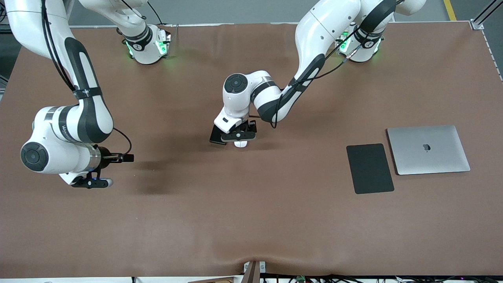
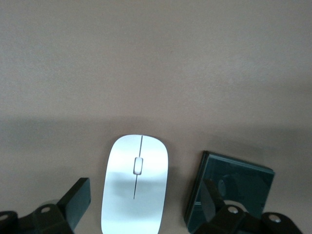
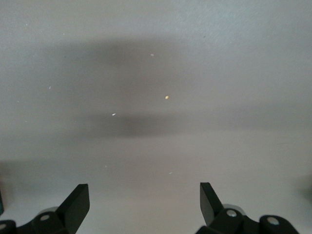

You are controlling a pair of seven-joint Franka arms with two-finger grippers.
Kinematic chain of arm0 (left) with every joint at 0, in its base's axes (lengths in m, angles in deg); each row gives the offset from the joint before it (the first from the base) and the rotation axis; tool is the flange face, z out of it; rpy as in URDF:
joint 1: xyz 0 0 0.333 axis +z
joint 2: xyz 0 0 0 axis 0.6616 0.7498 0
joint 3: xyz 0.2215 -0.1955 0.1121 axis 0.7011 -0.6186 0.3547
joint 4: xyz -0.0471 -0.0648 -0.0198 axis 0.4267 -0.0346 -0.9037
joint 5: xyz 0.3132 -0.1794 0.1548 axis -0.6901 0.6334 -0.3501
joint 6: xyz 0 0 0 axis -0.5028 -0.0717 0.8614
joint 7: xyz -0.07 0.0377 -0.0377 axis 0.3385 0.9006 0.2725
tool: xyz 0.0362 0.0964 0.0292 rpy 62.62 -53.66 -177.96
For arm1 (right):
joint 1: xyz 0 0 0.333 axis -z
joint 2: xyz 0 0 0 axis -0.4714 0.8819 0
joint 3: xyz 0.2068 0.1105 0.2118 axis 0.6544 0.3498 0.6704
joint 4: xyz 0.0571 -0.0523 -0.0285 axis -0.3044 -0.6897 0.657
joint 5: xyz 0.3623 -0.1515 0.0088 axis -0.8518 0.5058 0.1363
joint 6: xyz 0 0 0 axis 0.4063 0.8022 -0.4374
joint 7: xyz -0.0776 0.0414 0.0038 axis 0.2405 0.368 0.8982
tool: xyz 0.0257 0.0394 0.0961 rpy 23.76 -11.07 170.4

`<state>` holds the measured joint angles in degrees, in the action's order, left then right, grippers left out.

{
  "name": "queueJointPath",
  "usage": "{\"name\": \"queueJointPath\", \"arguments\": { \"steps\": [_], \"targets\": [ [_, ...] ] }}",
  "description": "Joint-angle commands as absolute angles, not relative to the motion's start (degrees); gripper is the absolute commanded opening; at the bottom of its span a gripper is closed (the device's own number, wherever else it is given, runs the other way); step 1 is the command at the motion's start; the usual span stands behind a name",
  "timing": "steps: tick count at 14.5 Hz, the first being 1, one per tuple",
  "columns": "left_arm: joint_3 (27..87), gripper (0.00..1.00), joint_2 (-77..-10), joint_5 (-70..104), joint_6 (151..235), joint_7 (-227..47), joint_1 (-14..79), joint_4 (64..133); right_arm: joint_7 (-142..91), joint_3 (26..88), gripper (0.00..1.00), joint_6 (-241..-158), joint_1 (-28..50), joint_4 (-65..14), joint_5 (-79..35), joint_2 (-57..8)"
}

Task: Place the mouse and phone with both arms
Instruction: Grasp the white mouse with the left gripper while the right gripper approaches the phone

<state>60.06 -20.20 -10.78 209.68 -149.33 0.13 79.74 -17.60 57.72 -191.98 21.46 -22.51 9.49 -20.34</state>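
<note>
Mouse [image 2: 135, 187] sits between the left end effector's [image 1: 238, 136] spread fingers, phone [image 2: 234, 190] at 3 o'clock; next, close. Right end effector [image 1: 91, 182] moves, fingers apart.

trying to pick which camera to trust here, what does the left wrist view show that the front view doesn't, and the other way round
Only the left wrist view shows the whole mouse with its centre line, lying between the open left gripper fingers, and the phone beside it with both top corners visible.

Only the front view shows the mouse pad and laptop toward the left arm's end of the table, plus the right gripper, open over bare table at the right arm's end.

Both show the mouse, phone and left gripper, though the front view hides most of the mouse.
</note>
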Motion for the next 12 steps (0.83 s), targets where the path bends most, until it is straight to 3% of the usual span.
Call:
{"name": "queueJointPath", "arguments": {
  "steps": [1, 5, 12],
  "targets": [
    [60.9, 1.0, -18.16, -13.39, 210.32, -147.72, -0.67, 77.58, -13.3, 57.47, 1.0, -195.48, 18.64, -25.58, 8.84, -20.83],
    [60.9, 1.0, -17.2, -13.48, 211.11, -147.54, -0.76, 77.58, -11.81, 57.47, 1.0, -200.14, 16.44, -29.72, 7.61, -20.92],
    [61.08, 1.0, -15.7, -14.63, 212.35, -147.45, -0.76, 77.66, -11.63, 57.47, 1.0, -200.94, 14.16, -31.21, 4.19, -20.39]
  ]
}}
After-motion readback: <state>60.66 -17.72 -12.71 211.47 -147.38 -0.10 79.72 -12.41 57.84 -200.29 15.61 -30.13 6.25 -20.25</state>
